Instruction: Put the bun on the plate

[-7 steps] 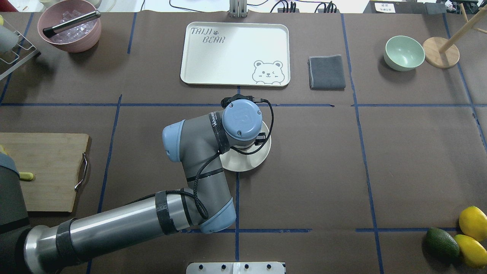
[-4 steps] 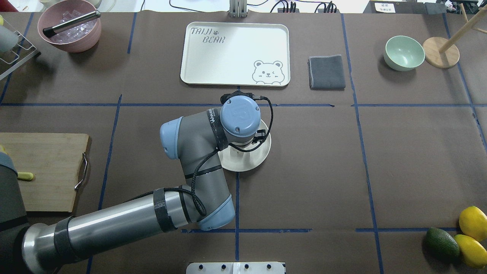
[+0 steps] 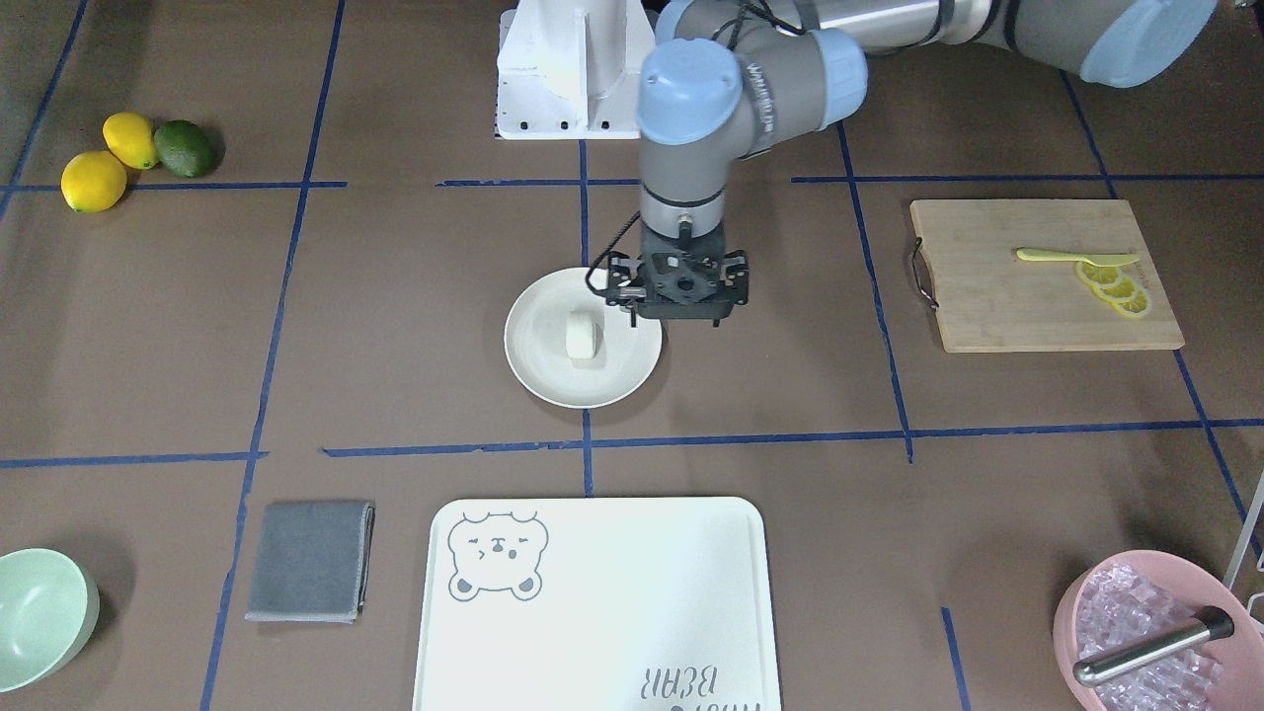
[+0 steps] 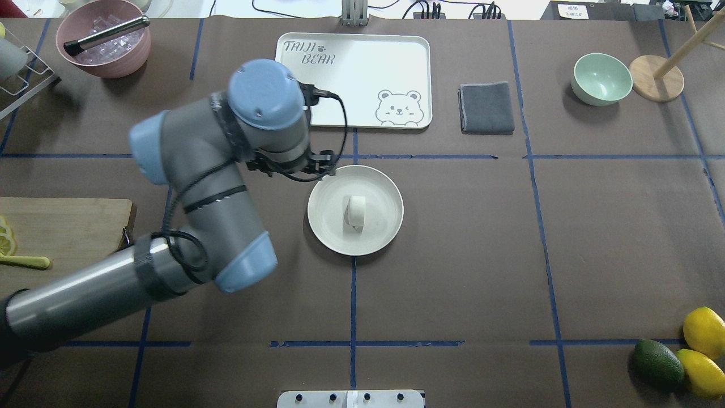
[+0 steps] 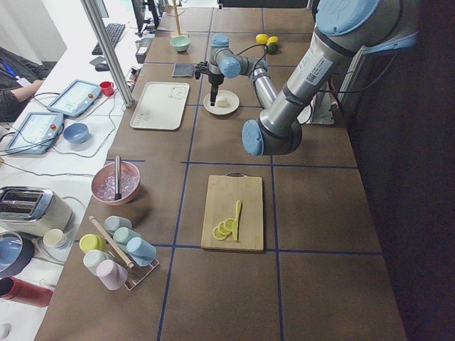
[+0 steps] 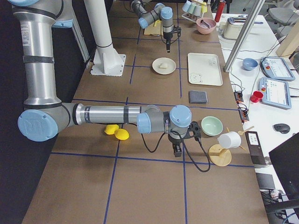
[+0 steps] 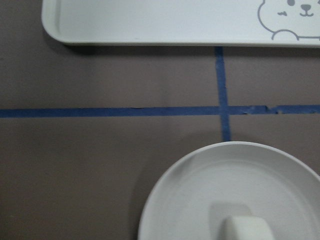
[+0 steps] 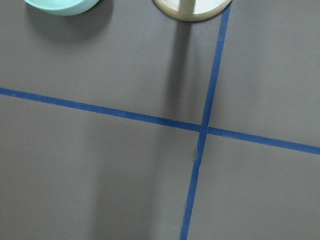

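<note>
Small plain white bun (image 4: 355,211), smooth and short, lying free near the middle of the round shallow cream-white plate (image 4: 380,229), touched by nothing else. Seemingly tipped onto its curved side, long outline running toward and away from the robot. Task judged done in substance, with only a retreat left.

Just off the plate's far-left rim and raised above the brown table (image 4: 481,255): the left gripper (image 3: 677,294), pointing straight down from the grey-and-blue left arm (image 4: 187,170). Holding nothing. Fingers spread wide open. From there, bun to the robot's right and a little nearer the robot. In the left wrist view, only its top at the lower edge. No crossing back over the plate needed for a clear withdrawal.

Well apart, near the mint green bowl (image 4: 601,78): the right gripper (image 6: 177,150), its grip not to be told. Left arm by far the nearer.

Against a second ago: wrist then directly over the plate, hiding the bun. Now shifted left and away toward the white rectangular bear-printed tray (image 4: 351,79), plate uncovered and unmoved.
</note>
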Action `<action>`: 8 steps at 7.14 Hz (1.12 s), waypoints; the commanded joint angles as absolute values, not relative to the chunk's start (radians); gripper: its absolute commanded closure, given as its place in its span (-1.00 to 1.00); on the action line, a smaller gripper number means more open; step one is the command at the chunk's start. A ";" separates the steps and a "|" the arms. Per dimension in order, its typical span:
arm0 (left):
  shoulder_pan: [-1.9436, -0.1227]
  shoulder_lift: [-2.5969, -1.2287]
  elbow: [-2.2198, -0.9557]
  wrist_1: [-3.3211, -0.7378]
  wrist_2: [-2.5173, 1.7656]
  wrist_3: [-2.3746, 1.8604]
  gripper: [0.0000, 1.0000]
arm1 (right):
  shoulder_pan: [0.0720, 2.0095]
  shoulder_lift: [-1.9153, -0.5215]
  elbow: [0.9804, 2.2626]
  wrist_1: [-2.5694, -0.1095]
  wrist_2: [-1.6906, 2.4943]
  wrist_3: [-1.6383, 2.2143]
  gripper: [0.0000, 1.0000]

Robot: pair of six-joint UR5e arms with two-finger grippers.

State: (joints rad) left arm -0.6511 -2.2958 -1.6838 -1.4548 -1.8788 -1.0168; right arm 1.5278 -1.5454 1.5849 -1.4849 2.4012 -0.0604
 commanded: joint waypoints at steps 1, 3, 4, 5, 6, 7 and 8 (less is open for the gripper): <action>-0.841 -2.099 -1.824 -1.430 -2.067 -0.750 -0.98 | 1.528 -1.528 1.583 -1.485 2.401 -0.058 -1.00; -1.028 -1.955 -1.844 -1.430 -2.230 -0.504 -0.98 | 1.529 -1.549 1.585 -1.485 2.405 -0.057 -1.00; -1.128 -1.891 -1.839 -1.427 -2.265 -0.365 -0.99 | 1.529 -1.577 1.589 -1.485 2.408 -0.058 -1.00; -1.225 -1.837 -1.823 -1.425 -2.285 -0.225 -0.99 | 1.534 -1.591 1.597 -1.485 2.410 -0.058 -1.00; -1.321 -1.813 -1.787 -1.369 -2.308 -0.101 -0.99 | 1.542 -1.597 1.598 -1.485 2.410 -0.057 -1.00; -1.415 -1.813 -1.734 -1.289 -2.324 0.029 -0.99 | 1.555 -1.598 1.597 -1.486 2.411 -0.058 -1.00; -1.489 -1.810 -1.654 -1.272 -2.325 0.122 -0.99 | 1.572 -1.600 1.597 -1.486 2.413 -0.057 -1.00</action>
